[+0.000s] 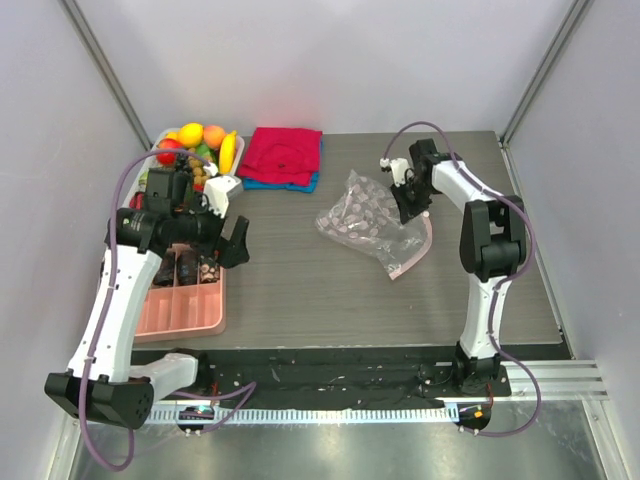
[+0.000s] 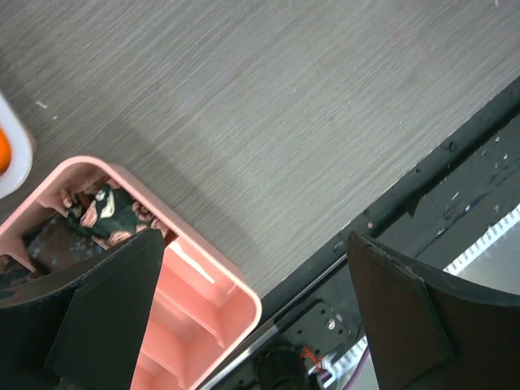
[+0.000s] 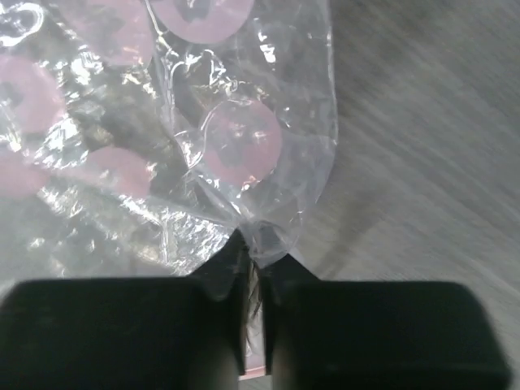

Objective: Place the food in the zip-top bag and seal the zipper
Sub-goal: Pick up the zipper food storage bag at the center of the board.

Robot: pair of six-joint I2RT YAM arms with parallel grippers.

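Tabletop (image 1: 300, 290) carries the bag (image 1: 365, 215) crumpled right of centre with no food showing inside, while the food (image 1: 200, 140) sits heaped in a tub (image 1: 160, 140) at the far left corner, so filling and sealing both look undone. The right gripper (image 3: 253, 252) is clamped on a fold of the bag's clear plastic, the left gripper (image 2: 256, 276) hangs wide apart and empty over a pink tray (image 2: 236, 301), and the zipper (image 1: 415, 255) lies slack. No brand or writing reads anywhere, only pink dots.

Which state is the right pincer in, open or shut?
Shut: the right wrist view shows the right pincer pinching a fold of the zip-top bag.
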